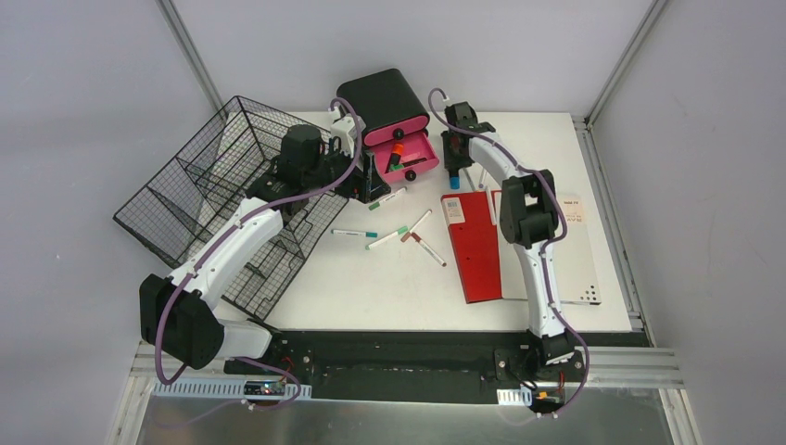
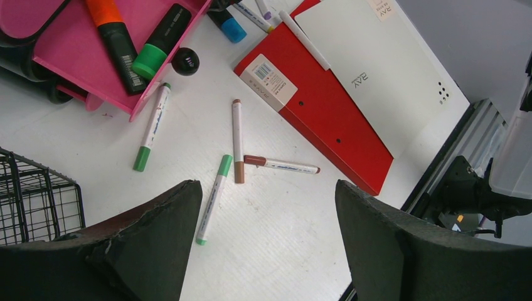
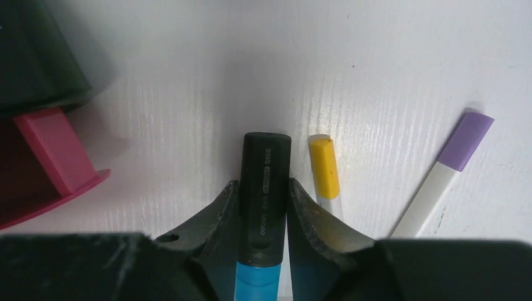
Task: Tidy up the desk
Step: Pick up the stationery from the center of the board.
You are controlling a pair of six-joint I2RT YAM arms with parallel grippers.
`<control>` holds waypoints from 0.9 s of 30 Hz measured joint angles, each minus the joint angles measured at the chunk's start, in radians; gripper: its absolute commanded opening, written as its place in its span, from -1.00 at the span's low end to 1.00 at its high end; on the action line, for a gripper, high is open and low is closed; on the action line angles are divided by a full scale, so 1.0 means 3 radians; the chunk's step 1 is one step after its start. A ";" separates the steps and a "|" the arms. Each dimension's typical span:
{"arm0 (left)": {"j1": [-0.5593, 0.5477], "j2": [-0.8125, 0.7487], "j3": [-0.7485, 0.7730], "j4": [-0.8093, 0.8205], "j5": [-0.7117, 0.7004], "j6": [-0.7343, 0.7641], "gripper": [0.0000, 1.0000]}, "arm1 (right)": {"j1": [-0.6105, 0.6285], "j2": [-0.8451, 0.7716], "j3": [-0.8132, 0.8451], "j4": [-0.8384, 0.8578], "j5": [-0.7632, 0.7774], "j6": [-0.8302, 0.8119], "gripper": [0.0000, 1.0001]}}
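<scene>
White desk (image 1: 389,278) lies flat under both arms, with grey walls around it. Right gripper (image 3: 263,191) has its two fingers pressed on the sides of a black marker (image 3: 266,163) with a blue cap. A yellow pen (image 3: 325,166) lies just beside the marker at 3 o'clock, and a purple pen (image 3: 464,141) lies past that. I think the marker belongs in the pink drawer (image 3: 56,157) at 9 o'clock. A good way is to squeeze firmly and lift straight up so the yellow pen is not bumped. Then go over the drawer and let go low. Left gripper (image 2: 266,207) hangs above loose pens (image 2: 238,141) with fingers wide apart and nothing in them. The marker's cap end is cut off. So are both pens. I cannot tell if the marker is off the desk.
</scene>
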 measured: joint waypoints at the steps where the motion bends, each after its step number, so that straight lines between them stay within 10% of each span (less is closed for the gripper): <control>1: 0.0000 0.0000 0.0000 0.0000 0.0001 0.0000 0.60 | -0.0003 -0.0008 -0.0019 0.0019 -0.0017 0.0001 -1.00; 27: 0.0000 0.0000 -0.0134 0.0261 0.0518 -0.0033 0.75 | -0.0683 -0.1677 -0.2049 0.1001 -0.1795 0.1016 -1.00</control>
